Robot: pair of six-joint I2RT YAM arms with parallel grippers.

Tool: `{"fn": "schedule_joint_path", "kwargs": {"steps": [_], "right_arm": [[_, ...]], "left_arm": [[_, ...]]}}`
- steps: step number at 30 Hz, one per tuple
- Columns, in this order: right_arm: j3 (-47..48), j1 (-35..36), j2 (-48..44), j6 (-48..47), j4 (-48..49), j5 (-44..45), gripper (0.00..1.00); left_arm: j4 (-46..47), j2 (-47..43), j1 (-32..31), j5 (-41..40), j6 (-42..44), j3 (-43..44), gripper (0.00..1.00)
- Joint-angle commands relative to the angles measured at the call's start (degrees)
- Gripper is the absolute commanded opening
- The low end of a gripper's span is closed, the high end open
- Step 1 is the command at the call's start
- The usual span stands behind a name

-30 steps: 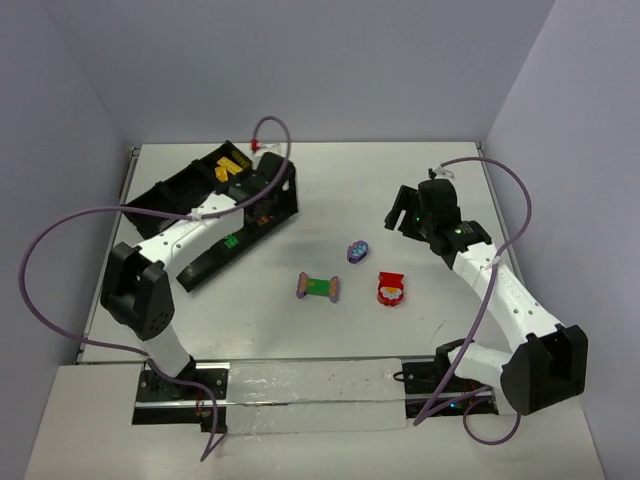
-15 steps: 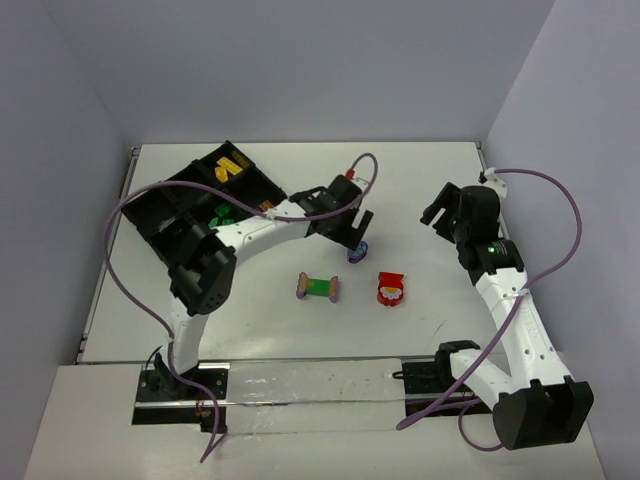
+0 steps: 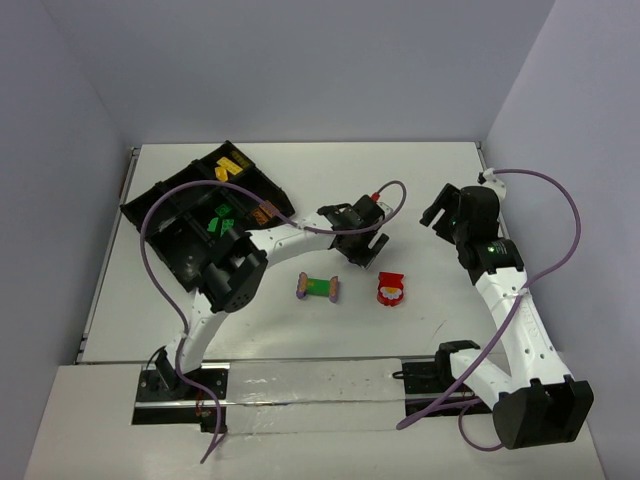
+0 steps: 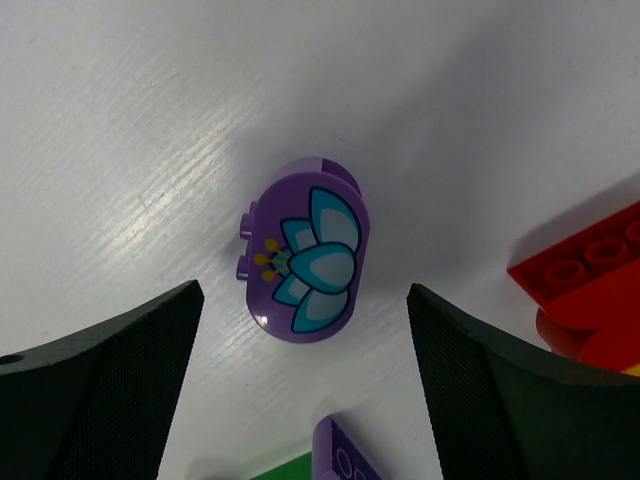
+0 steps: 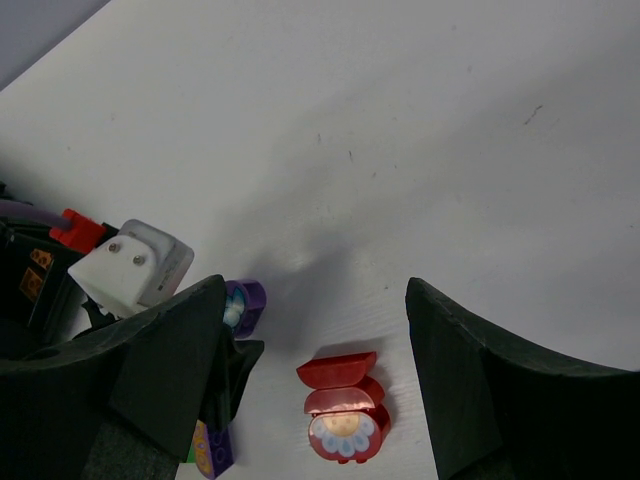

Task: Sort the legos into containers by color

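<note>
Rounded glossy purple brick lies between mesh-textured black fingers.

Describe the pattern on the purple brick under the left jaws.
The purple brick shows a teal and pale-blue flower with yellow stamens; best in left wrist view.

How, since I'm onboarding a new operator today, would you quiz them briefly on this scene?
1. True or false: the left pincer is shut on the purple flower brick.
2. Which colours already lie in the black tray? A) yellow and green B) red and purple C) none
3. Fill in: ___ bricks lie loose on the table outside the tray.
Key:
1. False. Its jaws stand open on either side of the brick, not touching it.
2. A: yellow bricks and green bricks.
3. Three: the purple flower brick, the green bar with purple ends and the red flower brick.
</note>
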Motion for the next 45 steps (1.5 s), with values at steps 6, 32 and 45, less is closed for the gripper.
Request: {"fn": "schedule_joint_path", "kwargs": {"steps": [6,32,45], "right_arm": [[1.62,-0.26,-0.54,-1.45,-0.05,0.10,0.80],[0.79,-0.03,-0.42,-1.31,-1.02,-8.69,0.80],[-4.90,2.49,-5.07,0.51,-3.12,-10.97,0.80]], "left_arm": [[1.58,2.47,-0.52,-2.75,0.63,5.00,0.77],[-10.93,-20.46,5.75,-8.50,-6.16,6.68,0.00],[-17.68,-44.21,28.14,-8.58,-13.71,-6.03,0.00]]}}
